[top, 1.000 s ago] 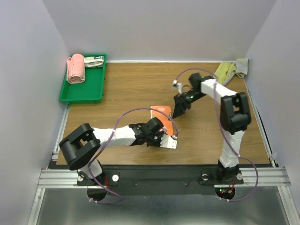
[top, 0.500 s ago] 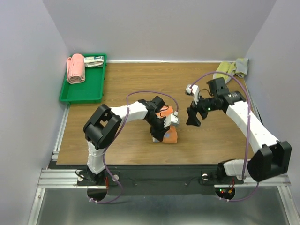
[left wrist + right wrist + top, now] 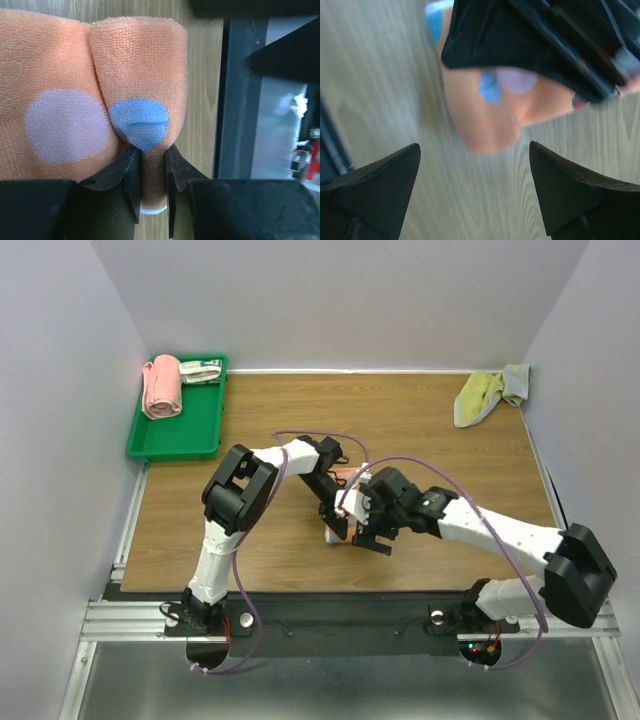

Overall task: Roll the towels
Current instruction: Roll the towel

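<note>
Top external, left to right: green tray point(image 3: 150, 445) in the far-left corner holds the pink towel roll point(image 3: 161, 386), untouched.

Left gripper point(image 3: 335, 518) is mid-table on the orange towel point(image 3: 346, 478). Left wrist view shows its jaws nearly together, nipping a fold at the rolled end, with cloth between them. Against 1 s ago, the left gripper has stayed over the towel, which now looks bunched into a partial roll.

Right gripper point(image 3: 374, 536) came in from the right over the last 0.5 s. Jaws are spread wide with nothing held, just beside the towel. Read: roll 1 is in progress, and the right is probably arriving to brace or tuck.

Yellow-green towel point(image 3: 478, 396) lies crumpled in the far-right corner, not started, and is no longer hidden by the right arm.

Surface is a wood-grain table point(image 3: 420, 440), with plain pale walls on 3 sides.
</note>
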